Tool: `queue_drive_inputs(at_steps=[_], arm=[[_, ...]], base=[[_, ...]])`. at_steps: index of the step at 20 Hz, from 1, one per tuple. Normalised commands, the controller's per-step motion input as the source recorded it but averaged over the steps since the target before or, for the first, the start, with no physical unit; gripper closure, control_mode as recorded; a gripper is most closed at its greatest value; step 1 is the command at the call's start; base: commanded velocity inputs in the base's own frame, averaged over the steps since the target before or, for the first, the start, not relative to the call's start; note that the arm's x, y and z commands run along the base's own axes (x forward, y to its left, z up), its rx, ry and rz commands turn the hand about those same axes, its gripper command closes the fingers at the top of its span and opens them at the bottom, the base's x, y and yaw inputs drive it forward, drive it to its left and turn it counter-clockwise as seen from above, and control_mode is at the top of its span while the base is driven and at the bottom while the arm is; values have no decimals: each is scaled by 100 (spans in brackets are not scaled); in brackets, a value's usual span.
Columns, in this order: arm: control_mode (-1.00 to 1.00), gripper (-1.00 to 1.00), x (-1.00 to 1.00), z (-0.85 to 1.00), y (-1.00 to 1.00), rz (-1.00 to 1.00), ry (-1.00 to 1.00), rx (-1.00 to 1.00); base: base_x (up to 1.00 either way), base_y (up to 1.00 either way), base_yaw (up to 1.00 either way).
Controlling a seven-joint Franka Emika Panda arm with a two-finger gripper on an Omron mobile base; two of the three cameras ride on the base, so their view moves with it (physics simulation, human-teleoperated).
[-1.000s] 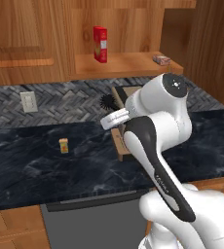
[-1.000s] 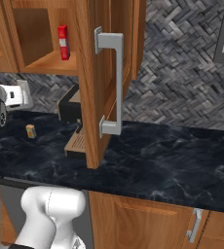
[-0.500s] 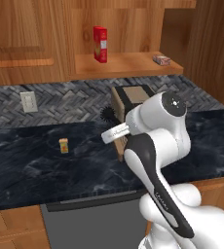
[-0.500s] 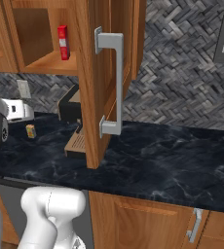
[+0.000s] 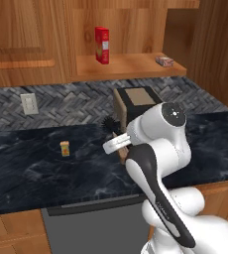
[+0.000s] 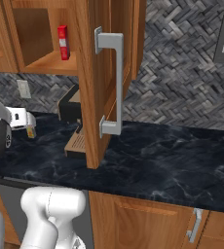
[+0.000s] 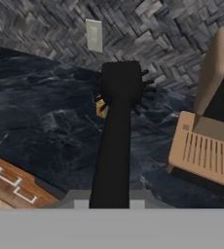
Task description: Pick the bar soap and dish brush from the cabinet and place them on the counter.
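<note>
Hand view looks along the dish brush, handle pinched between the pressed-together fingertips of the gripper, bristly round head forward over the counter. Left base view: brush head pokes out beside the white arm, above the dark worktop and near the tan box-shaped appliance. Judged step: carrying the brush down for placing. To do it well: lower until handle lies nearly flat on bare marble, well apart from the tiny orange-yellow block and clear of the appliance's slatted tray, then part the fingers and lift straight away; thin smooth handle likely to roll or pivot if dropped from height. Bar soap, flat and pinkish, rests on the wooden shelf of the cabinet, right of the upright red box; not yet fetched. Counter black, glossy, grey-veined; backsplash herringbone stone; cabinet door brown wood with grey bar handle
</note>
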Motion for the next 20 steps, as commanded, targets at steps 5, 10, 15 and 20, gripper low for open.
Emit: queue_drive_inputs(at_steps=[5,10,15,20], arm=[[-100,100,2,-23,13,0,9,0],[-100,100,7,-28,24,0,11,0],[-100,100,10,-36,18,0,3,0],[-100,100,19,-43,13,0,0,0]], base=[[0,0,0],[0,0,0],[0,0,0],[0,0,0]])
